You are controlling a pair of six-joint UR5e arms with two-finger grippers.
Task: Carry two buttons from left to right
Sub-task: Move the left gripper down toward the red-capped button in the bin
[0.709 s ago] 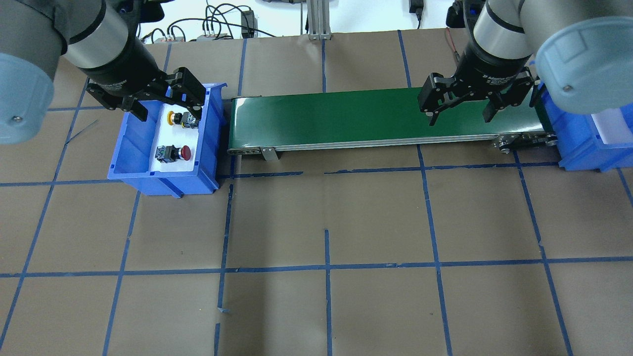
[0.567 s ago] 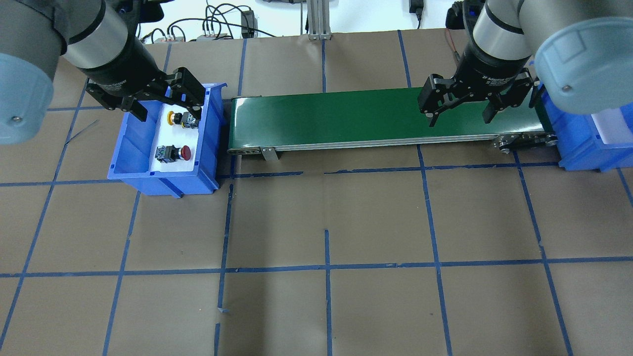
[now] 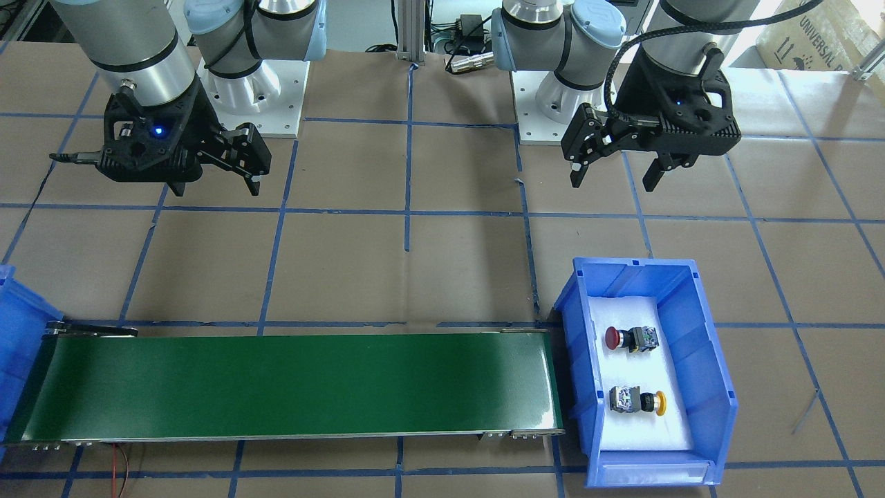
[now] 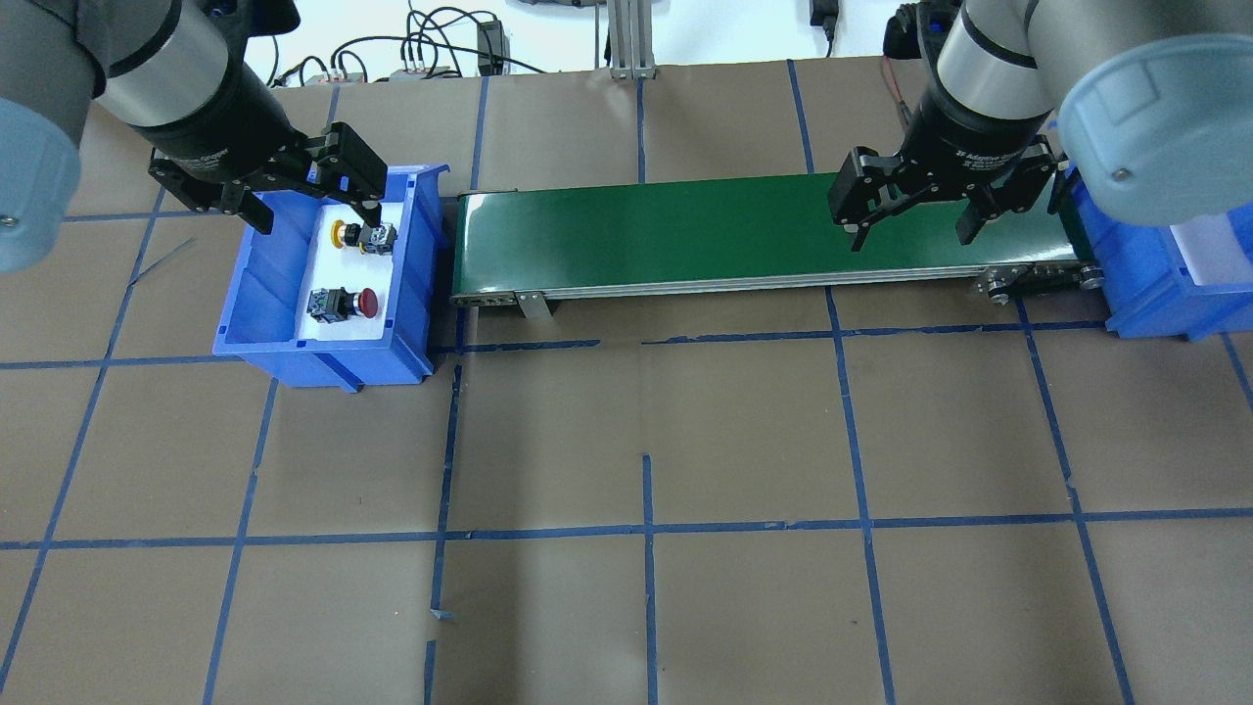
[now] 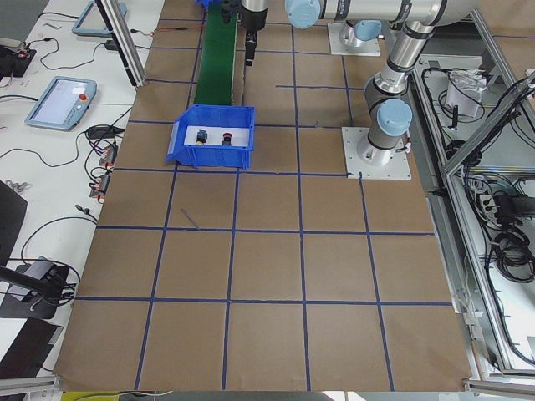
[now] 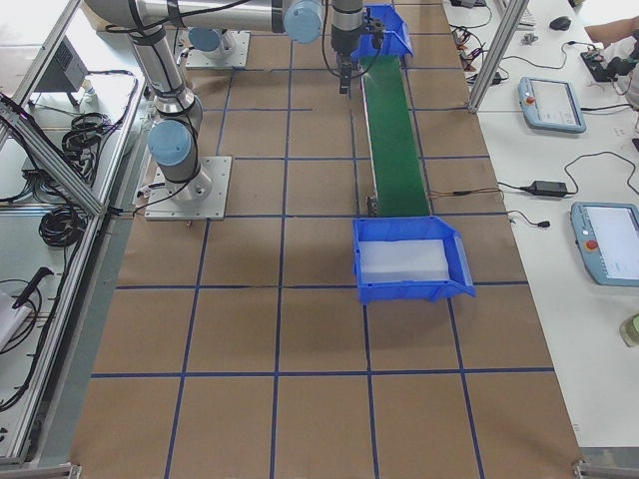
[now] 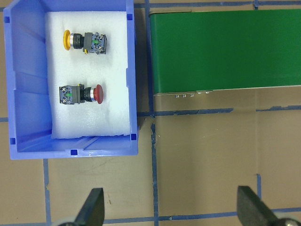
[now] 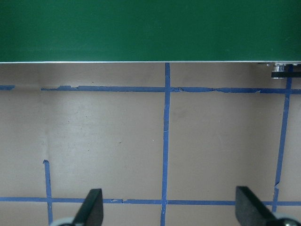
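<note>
A: Where are the buttons?
B: Both lie on their sides on the white foam (image 7: pixel 113 70) in the left bin (image 4: pixel 256 294), apart from each other. The yellow button (image 4: pixel 358 235) is the far one, with its cap to the left and its contact block to the right. The red button (image 4: pixel 343 303) is the near one and is turned the other way, cap to the right, toward the belt (image 4: pixel 685 230).

A: And the left gripper?
B: The left gripper (image 3: pixel 613 181) hangs above the table on the near side of the bin. Its fingers (image 7: pixel 93 207) are spread wide and hold nothing. Its wrist camera looks down on brown paper, with the bin and both buttons ahead and to the left.

A: Is it touching anything?
B: No, it is apart from both buttons and from the bin.

A: The right gripper?
B: The right gripper (image 4: pixel 910 235) hangs up too, toward the belt's right end and on its near side. Its fingers are wide apart and hold nothing. In its wrist view, taped paper lies under the fingers and the belt's near edge runs across the top.

A: How does the belt sit?
B: It is green and runs left to right between two blue bins. Its left end is just beside the left bin's right wall. Its right end meets the right bin (image 6: pixel 409 284), which has a white liner.

A: What's under it all?
B: A table (image 4: pixel 744 431) covered in brown paper, marked into squares with blue tape.
</note>
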